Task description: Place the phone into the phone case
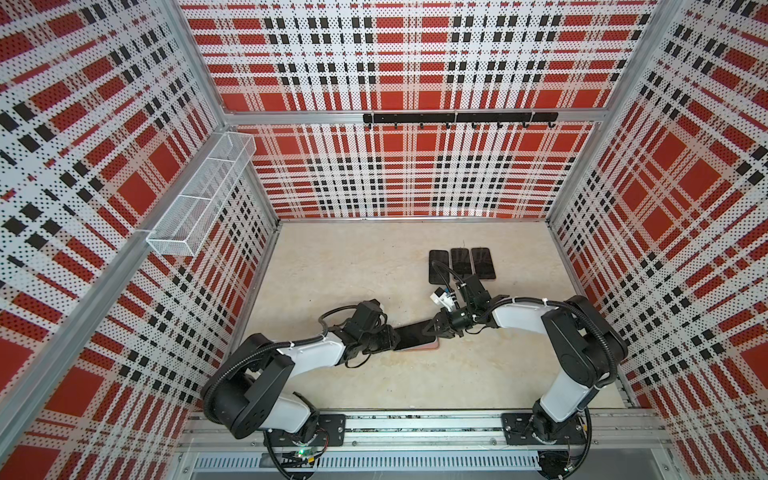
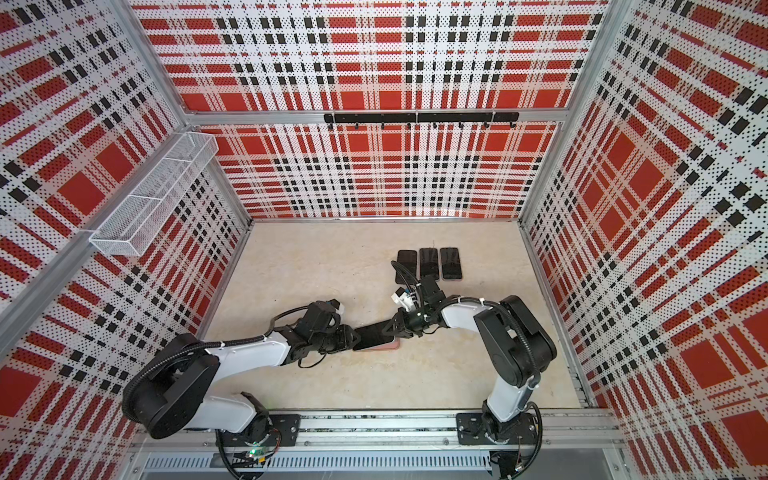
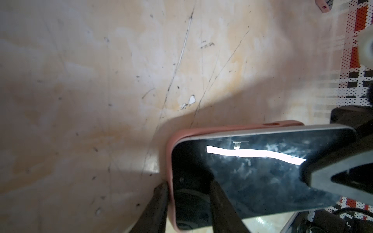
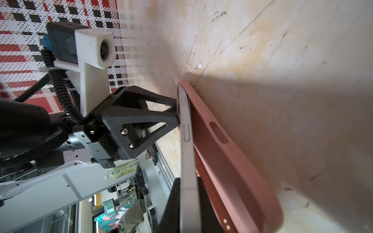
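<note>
A phone [image 1: 415,332] [image 2: 374,334] with a black screen and a silver edge lies tilted over a pink phone case [image 1: 424,346] [image 2: 385,346] on the floor. In the right wrist view the phone [image 4: 188,161] has its far end down in the case [image 4: 232,161] and its near end lifted clear. My right gripper [image 1: 432,328] [image 4: 189,201] is shut on that raised end. My left gripper [image 1: 395,337] [image 3: 187,183] stands with jaws apart at the seated end. One fingertip [image 3: 161,193] is against the case's [image 3: 168,161] end wall. The other rests on the phone's screen [image 3: 252,171].
Three dark phones [image 1: 461,266] [image 2: 430,264] lie in a row behind the right arm's wrist. A white wire basket [image 1: 199,195] hangs on the left wall and a black hook rail [image 1: 457,118] on the back wall. A pink object [image 3: 323,6] lies further off.
</note>
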